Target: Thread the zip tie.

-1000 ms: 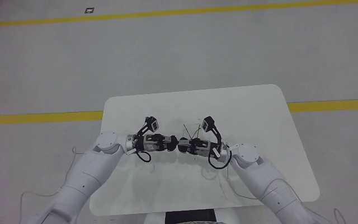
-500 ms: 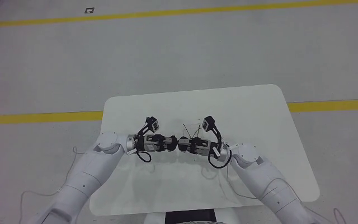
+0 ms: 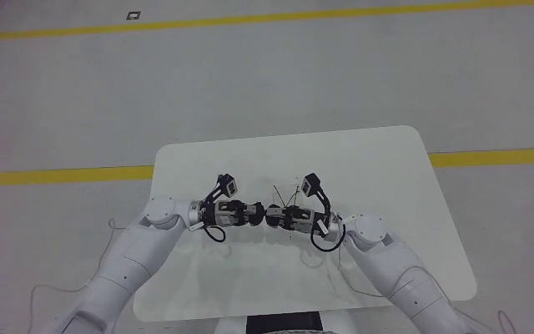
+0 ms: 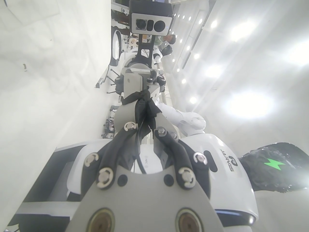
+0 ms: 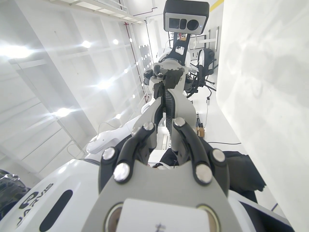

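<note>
Above the middle of the white bench (image 3: 375,159), the left gripper (image 3: 259,215) and right gripper (image 3: 271,217) meet tip to tip. Each appears clamped on the black zip tie (image 3: 284,200), and other thin ties lie on the bench just beside their tips.

The left claw (image 3: 259,215) and right claw (image 3: 272,217) meet tip to tip over the surface's (image 3: 375,167) middle, with no gap between them. Other zip ties lie just beyond. Passage lies toward the far edge and either side.
</note>
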`<action>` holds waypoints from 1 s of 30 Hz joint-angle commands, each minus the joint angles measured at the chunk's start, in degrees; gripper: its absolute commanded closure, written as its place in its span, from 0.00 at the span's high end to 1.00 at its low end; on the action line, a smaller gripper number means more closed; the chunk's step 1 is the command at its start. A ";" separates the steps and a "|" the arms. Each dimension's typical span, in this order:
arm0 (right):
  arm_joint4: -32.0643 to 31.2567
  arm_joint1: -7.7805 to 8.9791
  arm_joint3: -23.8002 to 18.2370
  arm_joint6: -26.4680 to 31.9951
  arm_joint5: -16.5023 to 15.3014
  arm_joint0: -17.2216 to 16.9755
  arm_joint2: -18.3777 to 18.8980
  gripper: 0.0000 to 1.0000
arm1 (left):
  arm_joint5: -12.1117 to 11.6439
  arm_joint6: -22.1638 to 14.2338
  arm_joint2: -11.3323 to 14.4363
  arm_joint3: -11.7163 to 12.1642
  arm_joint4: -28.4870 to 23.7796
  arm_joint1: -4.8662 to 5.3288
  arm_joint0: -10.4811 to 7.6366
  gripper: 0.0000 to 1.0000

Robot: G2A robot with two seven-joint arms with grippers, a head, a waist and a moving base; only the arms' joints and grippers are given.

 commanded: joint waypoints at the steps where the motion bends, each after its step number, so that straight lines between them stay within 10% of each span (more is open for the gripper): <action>1: 0.06 0.03 -0.07 -0.26 -0.04 -0.06 0.15 1.00 | -0.22 -0.10 -0.15 -0.01 -0.06 0.05 0.06 0.00; 22: -0.06 0.74 -0.25 -2.59 -0.96 -1.97 2.89 1.00 | -4.01 1.34 -2.87 -1.41 -0.09 0.89 1.62 0.00; 26: -0.06 0.74 -0.25 -2.59 -0.96 -1.97 2.89 1.00 | -8.98 9.49 -4.19 -1.31 1.48 0.82 2.31 0.00; 30: -0.06 0.74 -0.25 -2.59 -0.96 -1.97 2.89 1.00 | -9.04 10.30 -8.88 -4.48 1.58 1.05 4.35 0.00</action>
